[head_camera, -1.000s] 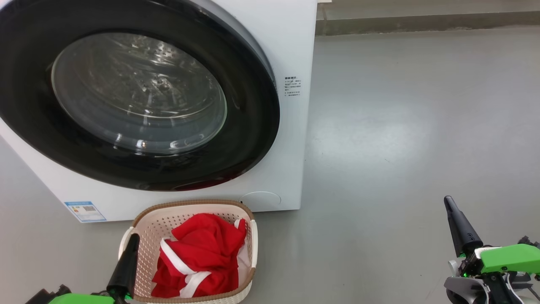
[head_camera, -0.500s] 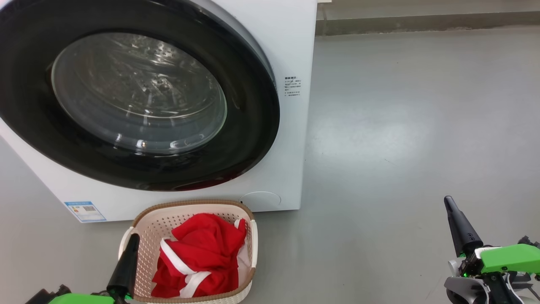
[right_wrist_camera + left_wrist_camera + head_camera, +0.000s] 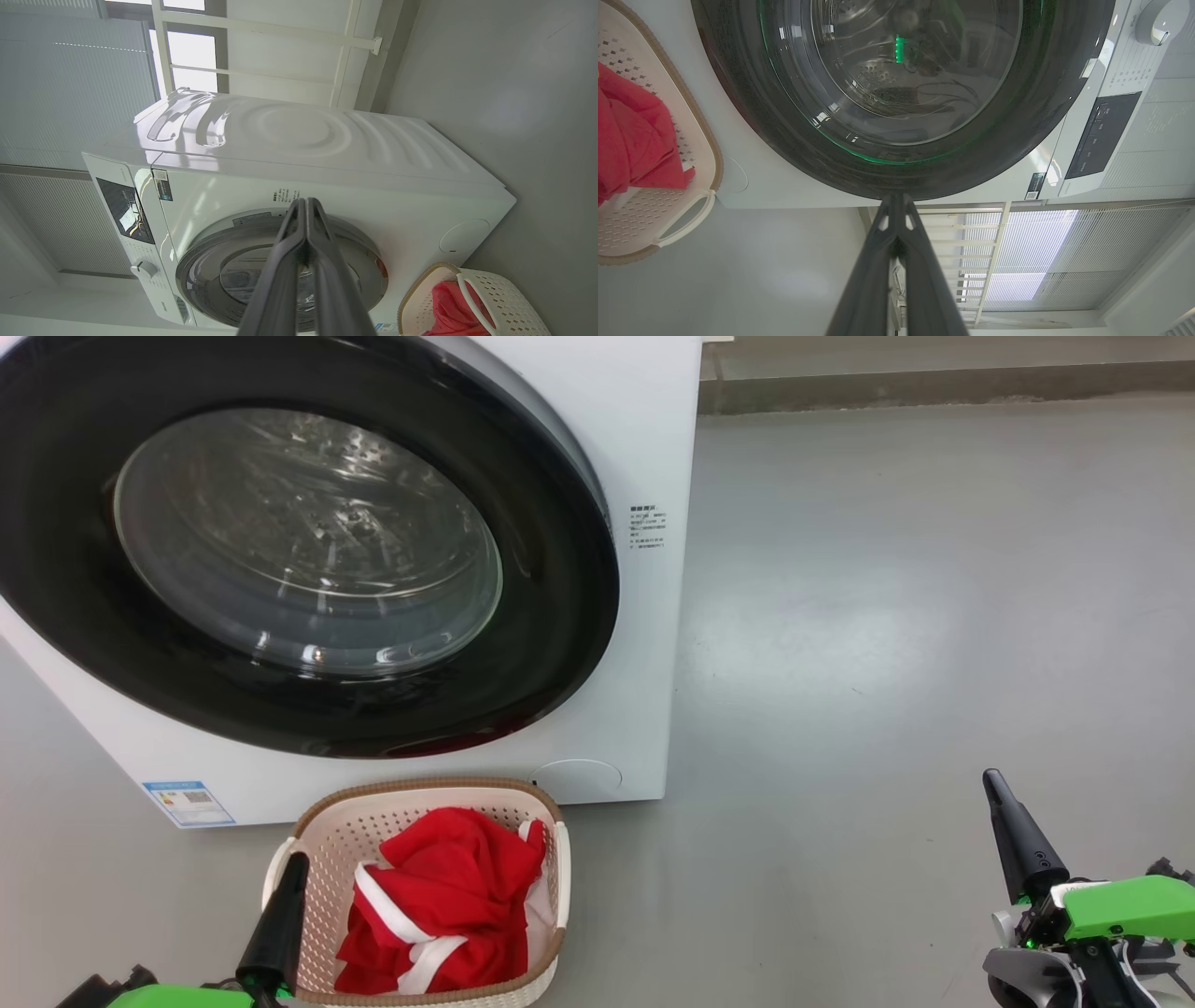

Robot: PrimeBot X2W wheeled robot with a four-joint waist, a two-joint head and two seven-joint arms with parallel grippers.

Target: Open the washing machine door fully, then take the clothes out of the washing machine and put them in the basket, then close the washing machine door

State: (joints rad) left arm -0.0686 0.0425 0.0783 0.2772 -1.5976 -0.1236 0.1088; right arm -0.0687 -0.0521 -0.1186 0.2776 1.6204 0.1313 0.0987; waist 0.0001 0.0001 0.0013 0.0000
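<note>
L tool (image 3: 297, 863) & R tool (image 3: 991, 782) pinched shut, empty. Red clothes (image 3: 448, 896) inside basket (image 3: 420, 785), washing machine door (image 3: 560, 616) apparently closed. Prob. final step finished; next only to park arms clear of basket.

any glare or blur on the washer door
Head view: highlights streak the washing machine door, pale sheen on the floor. Left wrist view: green glow mirrored in its glass, left gripper slightly soft. Right wrist view: window blown out.
</note>
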